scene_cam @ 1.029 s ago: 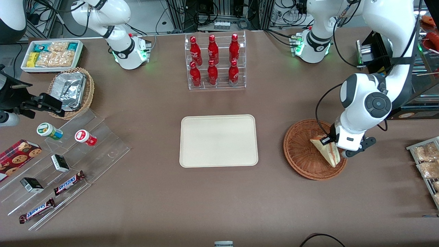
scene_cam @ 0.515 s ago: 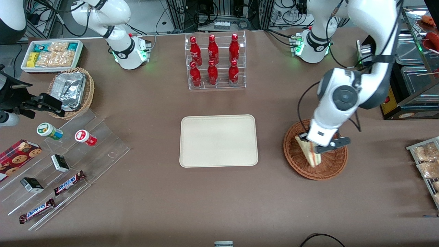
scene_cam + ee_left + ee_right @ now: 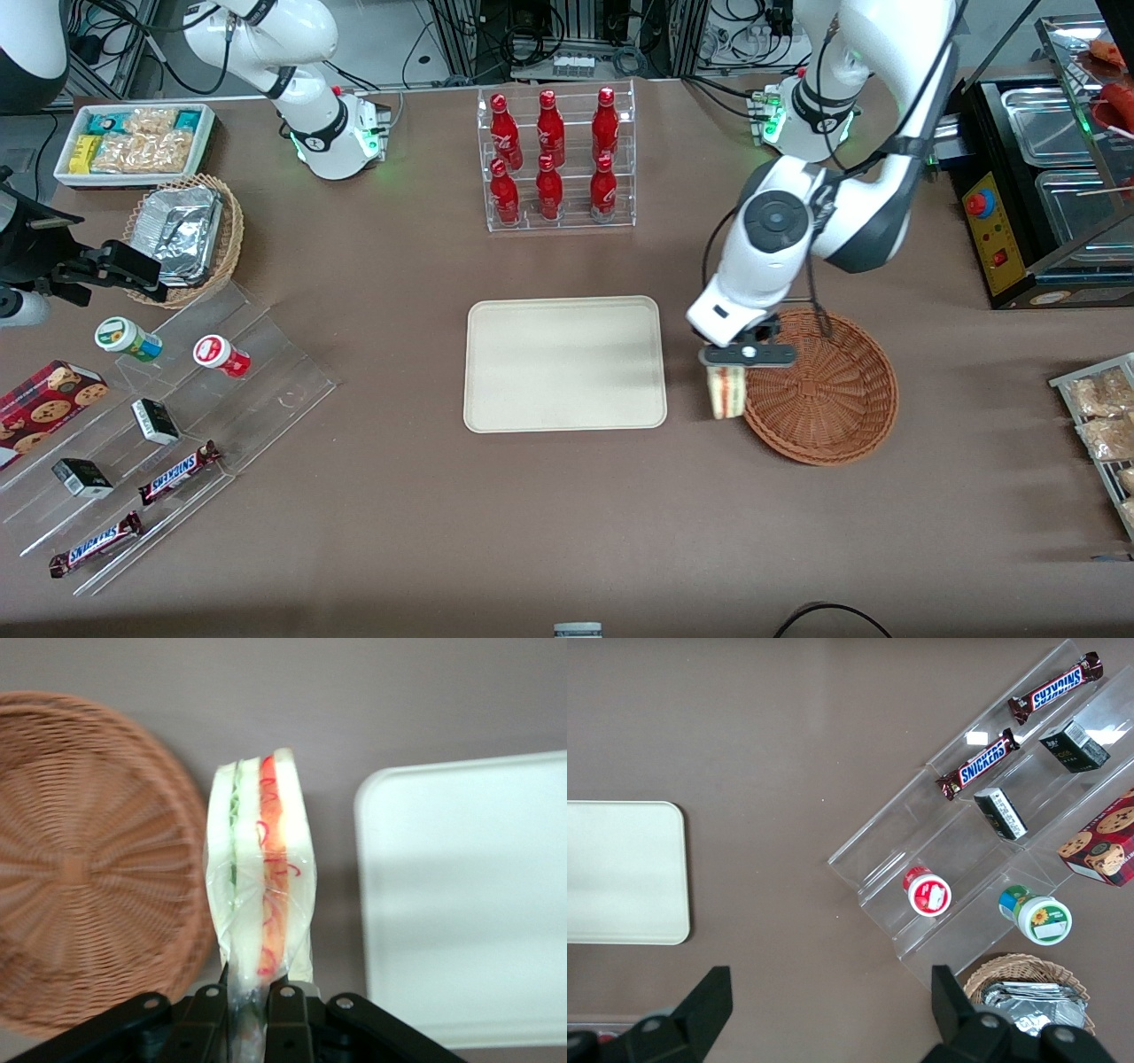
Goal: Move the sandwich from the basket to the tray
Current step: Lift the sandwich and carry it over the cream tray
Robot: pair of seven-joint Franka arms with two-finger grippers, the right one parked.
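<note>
My claw [image 3: 249,1010] is clamped on the sandwich [image 3: 260,877], which hangs edge-on below it, clear of the table [image 3: 567,514], its red and green layers showing. I am over the gap between basket [image 3: 828,416] and tray [image 3: 564,363], with the basket rim just beside me and the tray near.

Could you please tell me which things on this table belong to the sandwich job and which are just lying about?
Job:
- wrapped triangular white-bread sandwich, held in the left gripper between basket and tray
- round reddish-brown wicker basket
- flat cream rectangular tray

Lying about:
- red bottles in clear rack
- tan wicker basket with foil
- Snickers bars
</note>
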